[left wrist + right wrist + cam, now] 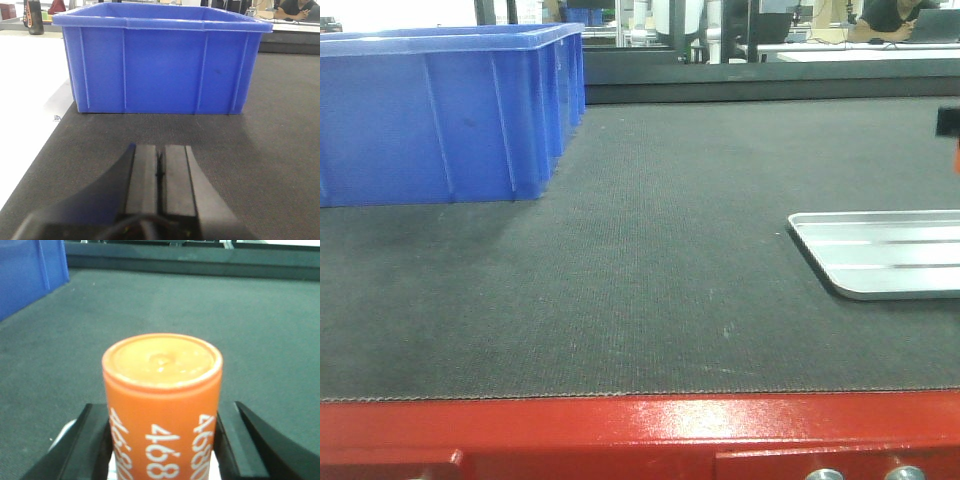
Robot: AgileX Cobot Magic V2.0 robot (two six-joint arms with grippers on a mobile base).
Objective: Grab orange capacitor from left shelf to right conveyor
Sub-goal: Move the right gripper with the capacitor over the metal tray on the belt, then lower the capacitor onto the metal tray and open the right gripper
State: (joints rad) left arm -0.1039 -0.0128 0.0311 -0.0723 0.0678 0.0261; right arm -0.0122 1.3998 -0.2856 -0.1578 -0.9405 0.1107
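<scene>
A: Which step is judged to be in hand?

B: The carry, near its end; the orange capacitor (162, 405) is clamped between the jaws of the right gripper (162, 450), with its flat end turned toward the camera; the right conveyor (650, 270) is seen beneath it, so the shelf stage is judged to be over.

A: What is called for next?

B: A lowering onto the silver tray, then a parting of the jaws; care is advised, since a cylinder laid on its side may roll.

A: And the left gripper (160, 172)?

B: Its pads are pressed together with nothing between them; it is held low over the belt, facing the blue crate (162, 60).

A: What else is around?

B: The blue crate is set on the belt's left; a flat silver tray (885, 250) lies at the right, close to where the right arm's tip shows at the front view's edge; the tray is judged to be the capacitor's set-down place; the belt between them is bare; the red frame edge (620, 430) runs along the front.
</scene>
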